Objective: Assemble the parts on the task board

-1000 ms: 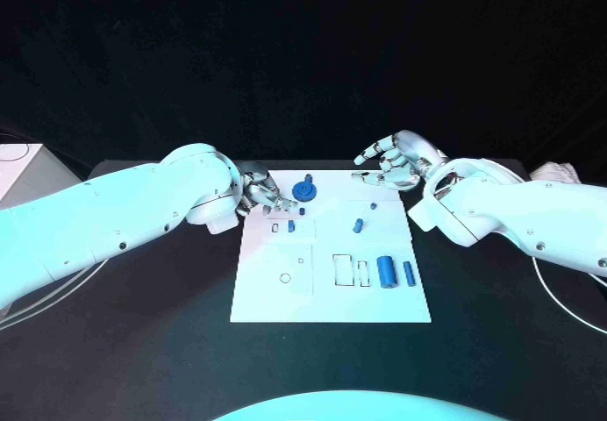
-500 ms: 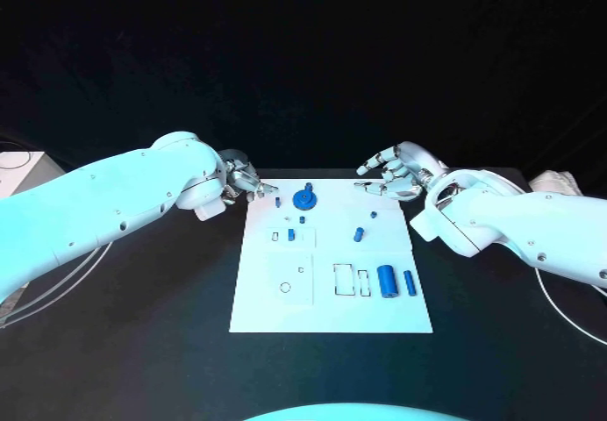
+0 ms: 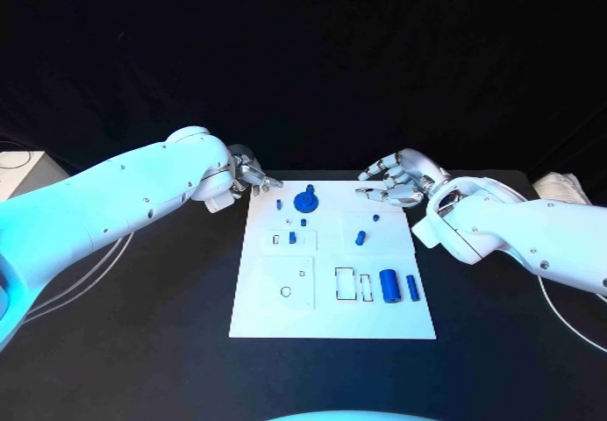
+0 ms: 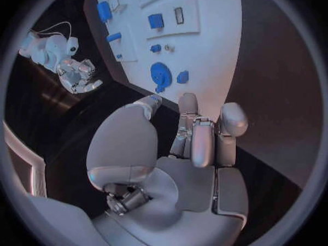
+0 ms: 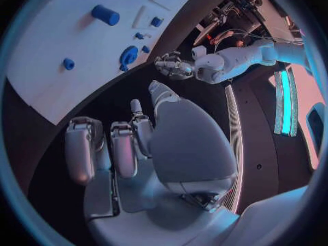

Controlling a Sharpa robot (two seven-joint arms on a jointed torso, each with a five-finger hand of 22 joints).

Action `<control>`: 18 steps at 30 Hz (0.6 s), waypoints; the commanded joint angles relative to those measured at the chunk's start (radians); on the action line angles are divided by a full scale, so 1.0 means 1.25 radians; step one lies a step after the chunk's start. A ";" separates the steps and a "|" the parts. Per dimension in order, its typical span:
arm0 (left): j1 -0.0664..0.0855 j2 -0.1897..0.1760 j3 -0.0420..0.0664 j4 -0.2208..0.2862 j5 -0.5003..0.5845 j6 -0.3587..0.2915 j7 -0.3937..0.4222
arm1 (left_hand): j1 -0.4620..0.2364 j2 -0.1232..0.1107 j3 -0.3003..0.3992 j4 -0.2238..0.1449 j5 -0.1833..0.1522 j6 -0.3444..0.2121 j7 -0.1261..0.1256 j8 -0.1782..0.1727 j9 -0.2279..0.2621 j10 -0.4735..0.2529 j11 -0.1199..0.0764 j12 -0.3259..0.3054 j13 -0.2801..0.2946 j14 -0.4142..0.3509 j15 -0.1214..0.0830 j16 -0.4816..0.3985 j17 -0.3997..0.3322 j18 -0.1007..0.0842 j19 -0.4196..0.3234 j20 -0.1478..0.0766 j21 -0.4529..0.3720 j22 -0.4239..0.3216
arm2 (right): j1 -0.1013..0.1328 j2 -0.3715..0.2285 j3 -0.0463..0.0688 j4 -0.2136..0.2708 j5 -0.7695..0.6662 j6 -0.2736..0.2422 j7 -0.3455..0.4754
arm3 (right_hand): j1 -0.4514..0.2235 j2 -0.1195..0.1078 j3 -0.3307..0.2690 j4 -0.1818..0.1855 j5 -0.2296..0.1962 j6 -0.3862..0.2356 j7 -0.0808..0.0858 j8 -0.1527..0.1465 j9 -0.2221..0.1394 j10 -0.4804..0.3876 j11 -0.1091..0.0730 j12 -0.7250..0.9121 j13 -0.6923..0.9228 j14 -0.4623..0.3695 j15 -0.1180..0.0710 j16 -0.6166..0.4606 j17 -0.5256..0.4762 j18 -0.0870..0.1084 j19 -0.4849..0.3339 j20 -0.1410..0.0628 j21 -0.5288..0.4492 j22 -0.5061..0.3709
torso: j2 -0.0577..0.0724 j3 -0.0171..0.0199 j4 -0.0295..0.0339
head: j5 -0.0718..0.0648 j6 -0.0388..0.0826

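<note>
Head view, looking down on the black counter [image 3: 139, 333]: the white task board [image 3: 332, 307] lies flat in the middle, long side running away from the robot. On its far end stands a round blue part [image 3: 305, 202] with a knob on top, and just beside it, toward the left arm, a small upright blue peg [image 3: 278, 203]. A little nearer sit two more small blue pieces, one by a small rectangular outline [image 3: 292, 237] and one further right [image 3: 360, 236], with a tiny blue dot [image 3: 377, 218] beyond it. Near the right side of the board a thick blue cylinder [image 3: 389, 286] lies next to a thinner blue bar [image 3: 412, 288], both beside empty rectangular slots.

The left hand [image 3: 248, 175] hangs at the board's far left corner, fingers over the corner but touching none of the parts. Its fingers are loosely bent and apart, and nothing is in them; the left wrist view shows the same, palm [image 4: 171, 164] bare, fingertips pointing at the board edge near the round part [image 4: 160, 73].

The right hand [image 3: 398, 178] hovers just past the far right corner, fingers [image 3: 374, 167] spread and curved, released, grasping nothing. From the right wrist view its fingers [image 5: 123, 142] stand clear of the board [image 5: 62, 87].
</note>
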 commanded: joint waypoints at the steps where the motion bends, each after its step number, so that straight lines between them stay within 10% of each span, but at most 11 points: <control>1: 0.001 0.012 0.000 -0.019 0.009 0.046 0.018 | 0.004 0.000 -0.006 -0.001 0.000 -0.005 0.002 -0.004 -0.002 -0.007 -0.001 0.002 -0.001 0.022 0.006 -0.003 0.063 0.009 -0.003 0.003 -0.003 -0.002 | 0.000 0.001 0.000 0.002 0.000 0.003 0.009 | -0.007 -0.001 0.006 -0.001 0.000 0.001 0.001 0.004 -0.001 -0.007 0.000 -0.004 0.063 0.074 0.002 -0.005 0.170 0.016 0.029 0.003 -0.003 0.139 | 0.007 -0.0009 -0.0022 | 0.000 0.003; 18: -0.003 0.055 -0.013 -0.087 0.017 0.092 0.023 | 0.002 -0.001 -0.011 -0.001 -0.002 -0.005 0.003 -0.007 -0.005 -0.011 0.001 0.002 -0.001 0.023 0.008 0.000 0.068 0.009 -0.002 0.005 -0.003 0.001 | 0.000 0.002 0.001 0.009 0.002 -0.013 0.017 | -0.008 -0.001 0.007 -0.001 0.003 0.000 0.002 0.004 -0.001 -0.007 0.000 -0.004 0.062 0.074 0.002 -0.006 0.169 0.017 0.029 0.003 -0.004 0.139 | 0.012 -0.0011 -0.0054 | 0.002 0.003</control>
